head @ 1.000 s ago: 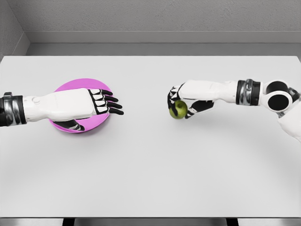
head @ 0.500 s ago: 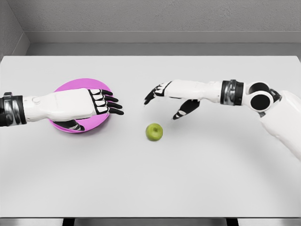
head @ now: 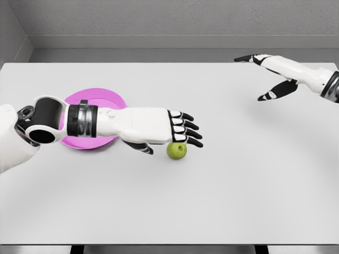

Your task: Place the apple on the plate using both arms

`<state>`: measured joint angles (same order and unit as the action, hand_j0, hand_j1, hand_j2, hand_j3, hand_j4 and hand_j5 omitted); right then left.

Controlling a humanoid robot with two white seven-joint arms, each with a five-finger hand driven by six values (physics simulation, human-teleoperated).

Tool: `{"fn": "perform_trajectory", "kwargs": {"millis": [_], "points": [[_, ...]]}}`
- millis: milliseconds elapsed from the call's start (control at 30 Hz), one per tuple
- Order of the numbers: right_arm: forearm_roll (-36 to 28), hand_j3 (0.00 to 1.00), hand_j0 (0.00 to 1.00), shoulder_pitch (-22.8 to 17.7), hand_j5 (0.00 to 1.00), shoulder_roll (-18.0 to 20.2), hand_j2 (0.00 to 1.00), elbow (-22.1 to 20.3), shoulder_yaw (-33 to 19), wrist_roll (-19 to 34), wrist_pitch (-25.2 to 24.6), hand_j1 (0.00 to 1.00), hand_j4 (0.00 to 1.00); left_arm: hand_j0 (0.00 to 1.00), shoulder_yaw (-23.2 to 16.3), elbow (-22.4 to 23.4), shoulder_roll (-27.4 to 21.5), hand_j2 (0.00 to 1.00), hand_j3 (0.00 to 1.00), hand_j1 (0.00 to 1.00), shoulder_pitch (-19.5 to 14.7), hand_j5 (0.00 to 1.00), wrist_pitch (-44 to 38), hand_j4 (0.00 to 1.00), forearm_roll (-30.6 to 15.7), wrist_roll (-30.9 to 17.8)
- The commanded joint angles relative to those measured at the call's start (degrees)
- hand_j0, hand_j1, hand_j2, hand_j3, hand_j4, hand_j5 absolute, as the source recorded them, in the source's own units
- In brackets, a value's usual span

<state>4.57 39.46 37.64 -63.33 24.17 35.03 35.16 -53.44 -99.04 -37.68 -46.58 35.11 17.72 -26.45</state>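
White table (head: 212, 201): round green apple (head: 177, 150), no long axis, under left hand (head: 159, 127) w/ fingers (head: 186, 129) spread, empty; plate (head: 100, 100) behind.

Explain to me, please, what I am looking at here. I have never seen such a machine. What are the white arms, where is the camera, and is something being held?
This is a computer simulation of a humanoid robot, not a real photograph. The single picture is taken from a camera on the robot's head, looking down on a white table.

The two white arms belong to the robot, and each ends in a five-finger hand. The left hand reaches over the table with straight fingers, just above and beside a green apple. It does not grasp the apple, which lies on the table. The right hand is at the upper right, open and holding nothing.

Behind the left arm lies a pink plate, partly hidden by it. The apple is not on the plate yet.
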Motion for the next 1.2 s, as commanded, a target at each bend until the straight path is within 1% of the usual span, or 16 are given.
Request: {"fn": "perform_trajectory", "kwargs": {"millis": [0,33,67,100,133,200,267,333,433,600,733,833,867,1067,1100,1167], "points": [[-0.44,1.0,1.0,0.0,1.0,1.38,1.0,-0.4,-0.27,-0.03,-0.16,1.0,1.0,1.0,-1.31,1.22,1.82,1.0,1.0,1.0,0.0,1.0,-0.11,1.0,-0.23,-0.1],[-0.44,1.0,1.0,0.0,1.0,2.44,1.0,-0.48,-0.27,-0.03,-0.16,1.0,1.0,1.0,-1.31,1.57,1.82,1.0,1.0,1.0,0.0,1.0,-0.11,1.0,-0.14,-0.18],[-0.44,1.0,1.0,-0.17,1.0,3.05,1.0,-0.4,-0.27,-0.03,-0.16,1.0,1.0,1.0,-1.4,1.57,1.82,1.0,1.0,1.0,0.0,1.0,-0.11,1.0,1.61,-0.18],[-0.44,1.0,1.0,-1.23,1.0,3.05,1.0,-0.4,-0.27,-0.03,-0.16,1.0,1.0,1.0,-1.4,1.75,1.82,1.0,1.0,1.0,0.0,1.0,-0.11,1.0,3.02,-0.18],[-0.44,1.0,1.0,-1.23,1.0,3.05,1.0,-0.4,-0.27,-0.03,-0.16,1.0,1.0,1.0,-1.4,2.19,1.82,1.0,1.0,1.0,0.0,1.0,-0.11,1.0,3.38,-0.18],[-0.35,1.0,1.0,-1.49,1.0,3.05,1.0,-0.4,-0.27,-0.03,-0.16,1.0,1.0,1.0,-1.4,4.55,1.99,1.0,1.0,1.0,-0.09,1.0,-0.11,1.0,5.48,-0.18],[-0.35,1.0,1.0,-1.49,1.0,2.97,1.0,-0.4,-0.27,-0.03,-0.16,1.0,1.0,1.0,-1.31,6.76,3.75,1.0,1.0,1.0,-0.35,1.0,-0.11,1.0,6.63,-0.18],[-0.35,1.0,1.0,-1.58,1.0,2.97,1.0,-0.31,-0.18,-0.03,-0.16,1.0,1.0,1.0,-1.4,8.25,5.33,1.0,1.0,1.0,-0.44,1.0,-0.11,1.0,6.98,-0.18],[-0.35,1.0,1.0,-1.58,1.0,3.05,1.0,-0.39,-0.18,-0.03,-0.16,1.0,1.0,1.0,-1.49,8.34,6.21,1.0,1.0,1.0,-0.44,1.0,-0.11,1.0,6.98,-0.18],[-0.35,1.0,1.0,-2.02,1.0,2.88,1.0,-0.31,-0.18,-0.03,-0.16,1.0,1.0,1.0,-1.58,8.34,6.3,1.0,1.0,1.0,-0.35,1.0,-0.11,1.0,7.33,-0.45],[-0.27,1.0,1.0,-2.02,1.0,2.79,1.0,-0.22,-0.09,-0.03,-0.16,1.0,1.0,0.97,-1.66,8.34,6.3,0.97,0.97,0.97,-0.35,0.97,-0.11,0.97,7.6,-0.89],[-0.27,1.0,1.0,-2.02,1.0,2.79,1.0,-0.22,-0.09,-0.03,-0.16,1.0,1.0,0.96,-1.66,8.34,6.83,0.96,0.96,0.96,-0.26,0.96,-0.11,0.96,7.68,-2.38],[-0.27,1.0,1.0,-2.02,1.0,2.79,1.0,-0.22,0.0,-0.03,-0.16,1.0,1.0,0.96,-3.07,8.34,7.0,0.96,0.96,0.96,-0.35,0.96,-0.11,0.96,8.39,-2.38],[-0.27,1.0,1.0,-2.02,1.0,2.61,1.0,-0.22,0.26,-0.03,-0.16,1.0,1.0,0.96,-4.3,8.43,8.06,0.96,0.96,0.96,-0.44,0.96,-0.11,0.96,8.83,-2.38],[-0.27,1.0,1.0,-2.02,1.0,2.61,1.0,-0.22,0.26,-0.03,-0.16,1.0,1.0,0.96,-5.18,9.04,8.24,0.96,0.96,0.96,-0.44,0.96,-0.11,0.96,9.09,-2.38],[-0.27,1.0,1.0,-2.02,1.0,2.61,1.0,-0.22,0.26,-0.03,-0.16,1.0,1.0,0.96,-5.27,10.98,8.5,0.96,0.96,0.96,-0.88,0.96,-0.11,0.96,9.88,-2.38]]}}
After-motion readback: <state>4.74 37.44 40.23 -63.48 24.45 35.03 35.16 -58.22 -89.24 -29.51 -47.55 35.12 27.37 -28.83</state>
